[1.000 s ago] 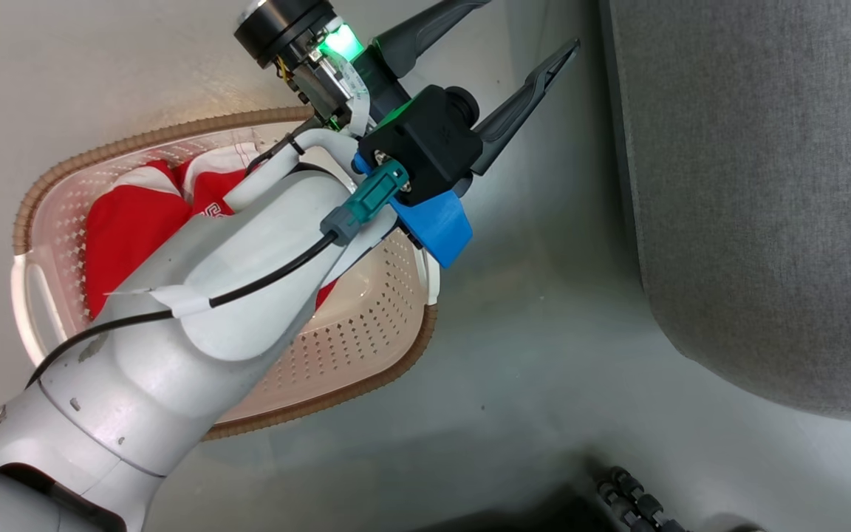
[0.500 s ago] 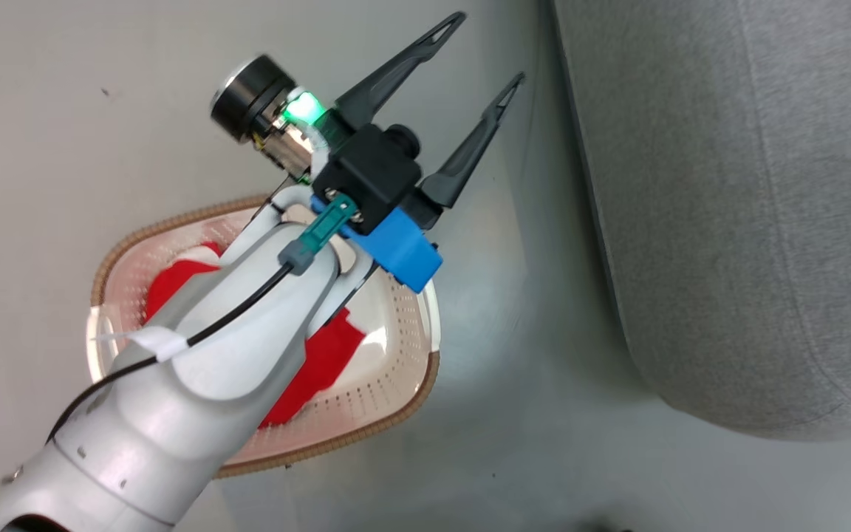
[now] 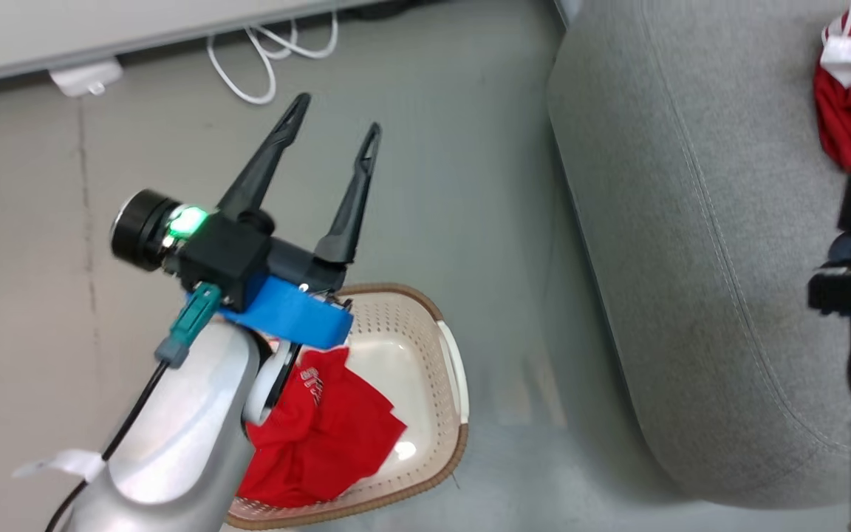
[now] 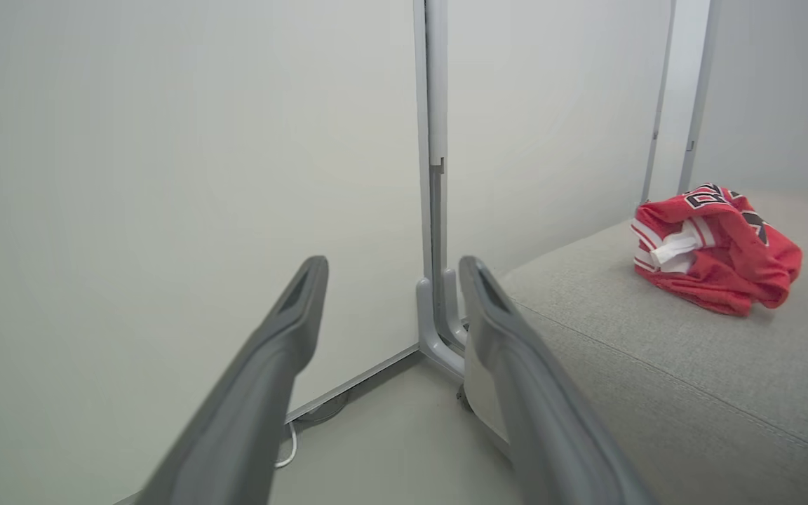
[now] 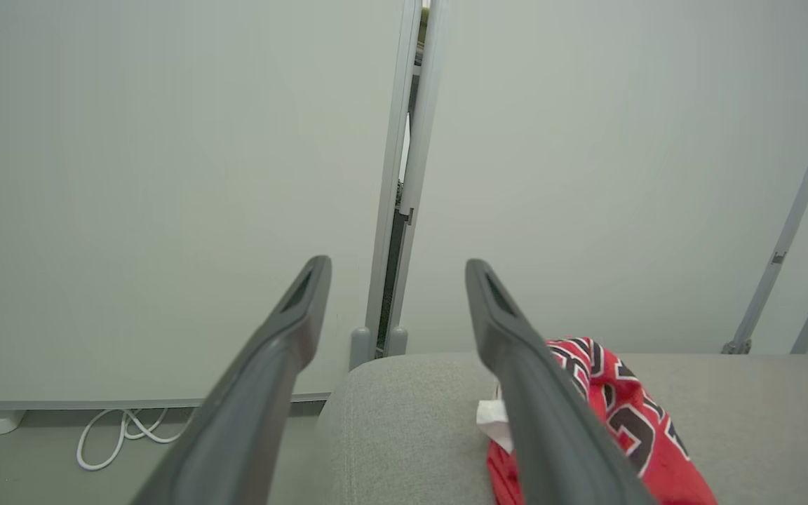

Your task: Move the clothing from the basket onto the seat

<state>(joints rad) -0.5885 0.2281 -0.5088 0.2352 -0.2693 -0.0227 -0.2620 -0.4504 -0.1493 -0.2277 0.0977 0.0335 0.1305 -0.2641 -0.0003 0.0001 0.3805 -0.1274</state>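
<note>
1. A red jersey (image 4: 716,249) with white stripe trim and dark letters was seen crumpled on the seat (image 3: 691,258), a light grey cushion.
2. A plainer red garment (image 3: 329,436) was seen bunched inside the cream perforated basket (image 3: 414,332), near the seat.

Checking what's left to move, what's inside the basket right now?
One crumpled red garment with small white print lies in the basket; bare bottom shows beside it. The left forearm covers the basket's left part, hiding anything there.
</note>
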